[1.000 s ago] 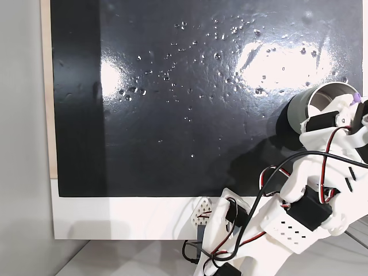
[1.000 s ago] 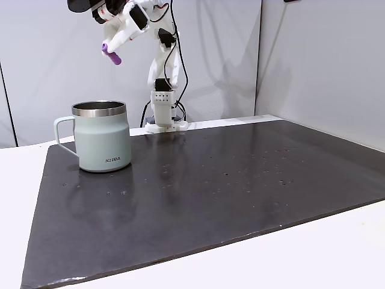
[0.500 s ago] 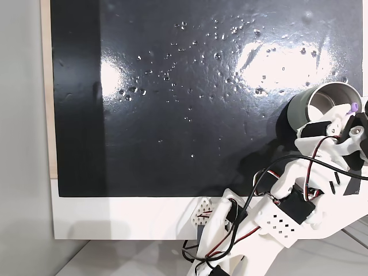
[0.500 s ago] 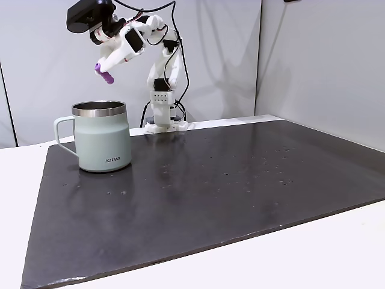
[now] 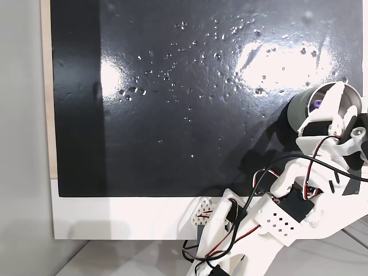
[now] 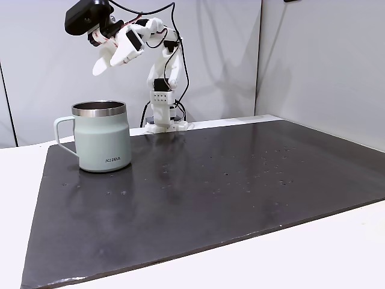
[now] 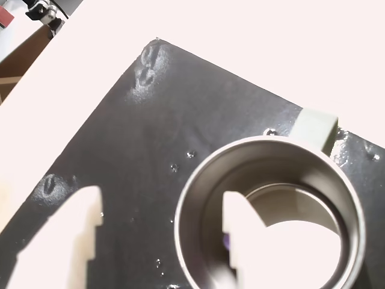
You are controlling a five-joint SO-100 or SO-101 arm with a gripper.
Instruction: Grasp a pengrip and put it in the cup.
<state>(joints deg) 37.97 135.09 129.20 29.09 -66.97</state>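
Gripper [image 6: 103,65] half open, holding nothing, above cup [image 6: 101,137]. Pengrip [image 5: 315,104] inside cup, at lower left, partly behind the right finger in wrist view.

You have one fixed view looking straight down on the black mat [image 5: 172,98], arm base at the bottom edge. Another fixed view faces the arm from low across the desk [image 6: 337,253]. The wrist view looks steeply down, close above the cup [image 7: 198,205]. All three share the cup.
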